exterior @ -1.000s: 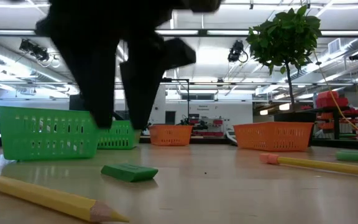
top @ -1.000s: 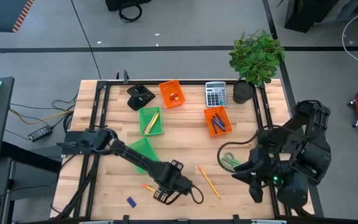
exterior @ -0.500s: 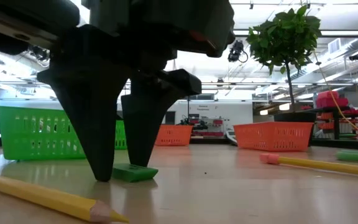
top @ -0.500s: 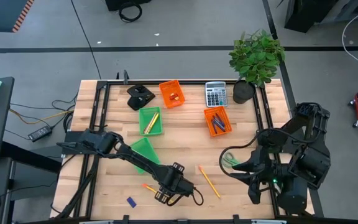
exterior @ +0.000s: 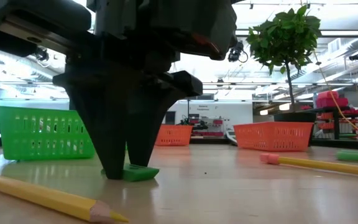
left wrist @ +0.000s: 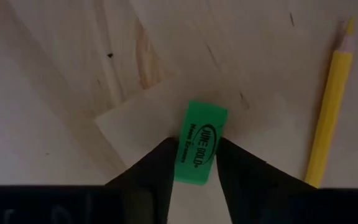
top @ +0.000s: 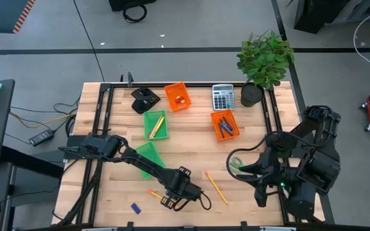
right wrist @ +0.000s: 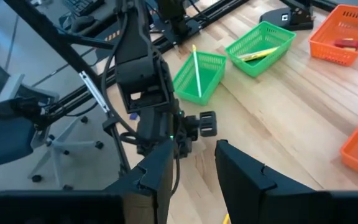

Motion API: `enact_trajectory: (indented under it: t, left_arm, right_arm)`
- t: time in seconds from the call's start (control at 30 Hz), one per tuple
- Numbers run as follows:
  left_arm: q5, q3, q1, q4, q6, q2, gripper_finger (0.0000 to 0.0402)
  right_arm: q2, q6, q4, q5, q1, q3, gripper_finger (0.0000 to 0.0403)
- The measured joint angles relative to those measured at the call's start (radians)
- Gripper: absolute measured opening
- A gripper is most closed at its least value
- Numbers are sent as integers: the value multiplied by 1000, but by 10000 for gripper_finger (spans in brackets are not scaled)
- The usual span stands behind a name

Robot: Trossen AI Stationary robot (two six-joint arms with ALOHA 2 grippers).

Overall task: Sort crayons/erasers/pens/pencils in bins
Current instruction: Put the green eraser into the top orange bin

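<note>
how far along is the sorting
Partly done: pens lie in an orange bin, and pencils in both green bins. In hand: the left gripper clamps the green eraser, not yet lifted. Left: two loose pencils, green scissors and a blue eraser. The right gripper waits open at the table's right.

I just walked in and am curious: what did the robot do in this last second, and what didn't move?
The left gripper came down over the green eraser near the table's front edge, and its fingers narrowed until they now sit on the eraser's two sides; it still lies on the table. The right gripper barely shifted. The pencils and bins stayed put.
</note>
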Motion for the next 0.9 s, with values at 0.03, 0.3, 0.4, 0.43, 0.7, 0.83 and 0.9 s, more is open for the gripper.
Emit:
enact_trajectory:
  t: [0.03, 0.3, 0.4, 0.43, 0.7, 0.83, 0.9]
  left_arm:
    - [-3, 0, 0, 1, 0, 1, 120]
    - [-12, 18, 20, -18, 8, -4, 90]
    - [-49, 44, 42, -64, 25, -14, 91]
    - [-65, 52, 56, -69, 37, -25, 93]
    - [-183, 59, 243, -142, 183, -140, 96]
    - [-198, 62, 414, -148, 256, -187, 89]
    - [-189, 61, 500, -147, 286, -198, 89]
  right_arm:
    - [0, 0, -4, 0, -3, 0, 127]
    - [0, -1, -23, 3, -16, 0, 127]
    - [0, -3, -23, 2, -16, 0, 127]
    - [0, -3, -22, 2, -16, 0, 127]
    - [0, -2, -27, -2, -16, 0, 127]
    - [0, -1, -44, -3, -21, 0, 127]
    - [0, 0, -57, -3, -29, 0, 127]
